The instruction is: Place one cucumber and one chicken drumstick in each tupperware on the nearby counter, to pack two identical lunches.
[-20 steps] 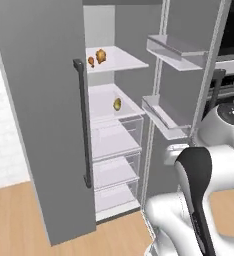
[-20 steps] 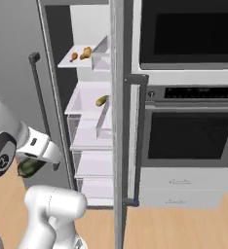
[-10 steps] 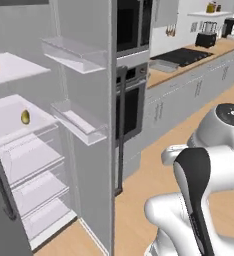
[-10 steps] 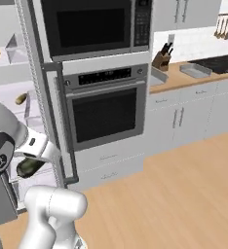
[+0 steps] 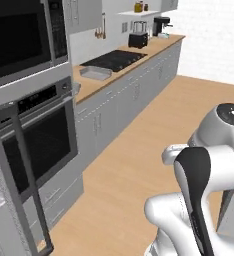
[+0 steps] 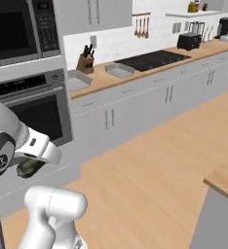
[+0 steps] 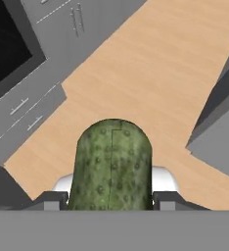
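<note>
The long wooden surface (image 6: 150, 68) runs along the back wall over pale grey cabinets, and everything else is placed against it. One black cooktop (image 6: 152, 59) is set into its middle. Two shallow grey boxes sit on it on the oven side of the cooktop: one (image 6: 119, 70) just beside the cooktop, the other (image 6: 77, 80) at the end of the surface nearest the oven. One knife block (image 6: 85, 62) stands at the wall behind and between them. At the far end of the surface are one toaster (image 6: 189, 42) and one coffee machine (image 6: 227, 26). One wall oven (image 5: 36, 135) with a microwave above it stands at the near end.

The white arm (image 5: 209, 170) is folded close over its base, well short of the surface, above the wooden floor. Its hand hangs low, pointing down at the floor.

One cucumber (image 7: 113, 164), stubby, dark green, bumpy, with a rounded tip, is clamped between the two fingers (image 7: 50, 200), one on each flank; it also shows under the wrist (image 6: 30, 167).
</note>
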